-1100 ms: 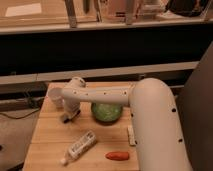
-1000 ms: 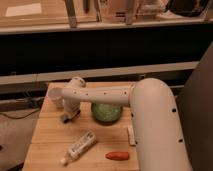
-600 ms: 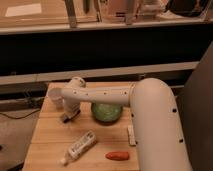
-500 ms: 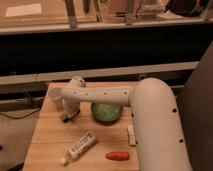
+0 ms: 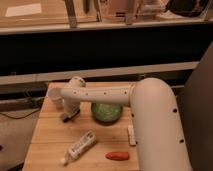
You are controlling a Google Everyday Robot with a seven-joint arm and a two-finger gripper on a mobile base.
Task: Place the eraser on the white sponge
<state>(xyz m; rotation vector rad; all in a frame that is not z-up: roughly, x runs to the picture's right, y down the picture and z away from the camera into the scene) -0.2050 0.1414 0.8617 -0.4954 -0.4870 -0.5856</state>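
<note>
My arm (image 5: 150,115) reaches across the wooden table (image 5: 50,135), probably to work its far-left corner, and it hides the right side. A green bowl (image 5: 106,111) sits mid-table, with a white bottle (image 5: 80,146) and a red piece (image 5: 118,156) lying nearer. The small white bar (image 5: 131,135) beside the arm may be the eraser, but I'm unsure. The gripper (image 5: 69,116) hangs low, left of the bowl. It is closed, but I cannot tell its load, and I can't pick out the white sponge.

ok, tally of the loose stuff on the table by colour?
Green: 1 (bowl)
White or pale: 3 (bottle, cup, small block)
Red: 1 (long red item)
Total: 5
The end effector is low over the table, between cup and bowl.
</note>
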